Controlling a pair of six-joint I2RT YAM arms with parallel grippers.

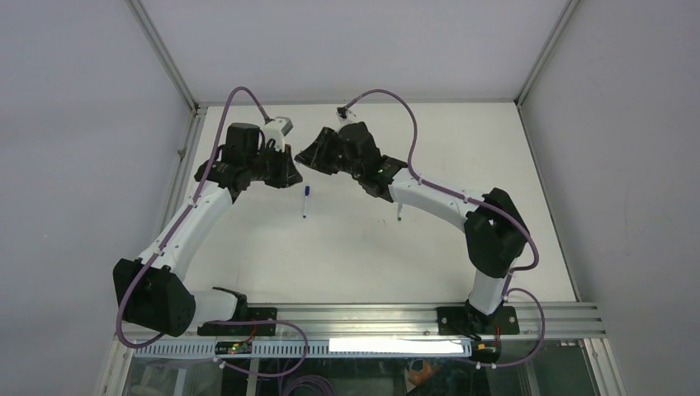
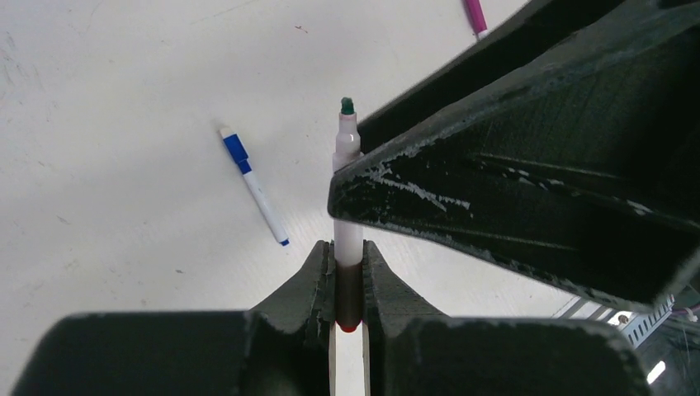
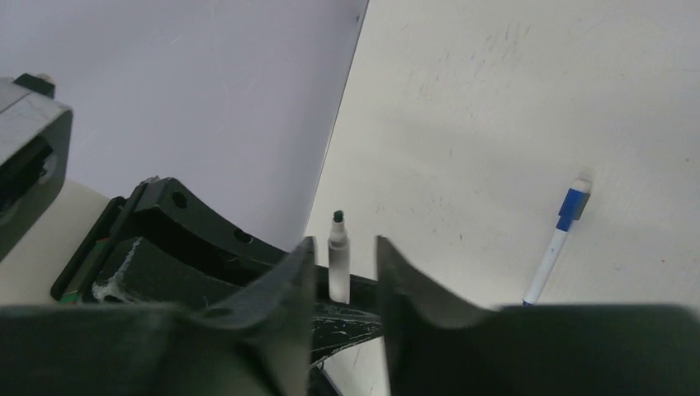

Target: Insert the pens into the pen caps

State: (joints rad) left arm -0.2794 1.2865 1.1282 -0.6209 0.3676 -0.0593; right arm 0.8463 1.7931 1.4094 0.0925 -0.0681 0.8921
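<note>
White table [image 1: 371, 256]: left tool [image 2: 347, 252] clamps green-tipped pen [image 2: 347, 157]; right tool [image 3: 343, 247] gapes around it; blue-capped pen [image 2: 253, 183] at nine o'clock.

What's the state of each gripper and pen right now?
left gripper: shut on the held pen.
right gripper: open, straddling that pen, not gripping.
held pen: uncapped, dark tip exposed.
blue pen: loose on the table, blue cap on.
magenta item: on the table, cropped; capped or not, cannot tell.
</note>
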